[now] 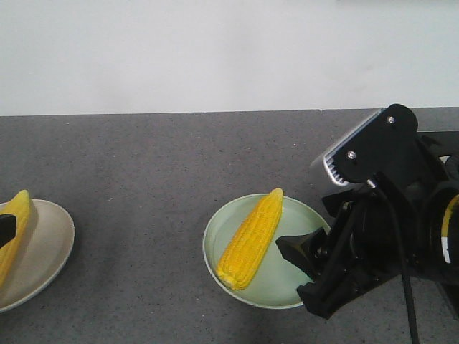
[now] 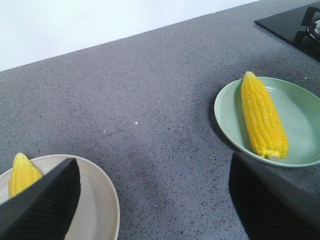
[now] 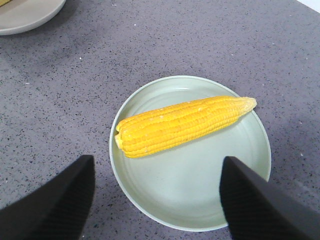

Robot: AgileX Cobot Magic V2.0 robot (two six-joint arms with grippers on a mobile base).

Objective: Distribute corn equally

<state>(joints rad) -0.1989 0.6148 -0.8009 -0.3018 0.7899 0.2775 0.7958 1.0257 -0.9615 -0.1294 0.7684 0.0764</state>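
Two corn cobs show. One corn cob (image 1: 251, 240) (image 3: 185, 125) (image 2: 262, 117) lies slantwise on the green plate (image 1: 276, 287) (image 3: 190, 185) (image 2: 300, 115). The other corn cob (image 1: 14, 233) (image 2: 22, 175) rests on the beige plate (image 1: 50, 244) (image 2: 105, 200) at the left. My right gripper (image 1: 294, 272) (image 3: 157, 200) is open over the green plate's near rim, apart from the cob, holding nothing. My left gripper (image 2: 157, 200) is open at the left by the beige plate. One of its fingers (image 2: 45, 205) partly covers the beige plate's cob.
The dark grey speckled counter (image 1: 143, 179) runs back to a white wall (image 1: 215, 50). A black stove top (image 2: 295, 25) sits at the far right corner in the left wrist view. The beige plate's edge (image 3: 25, 15) shows top left in the right wrist view.
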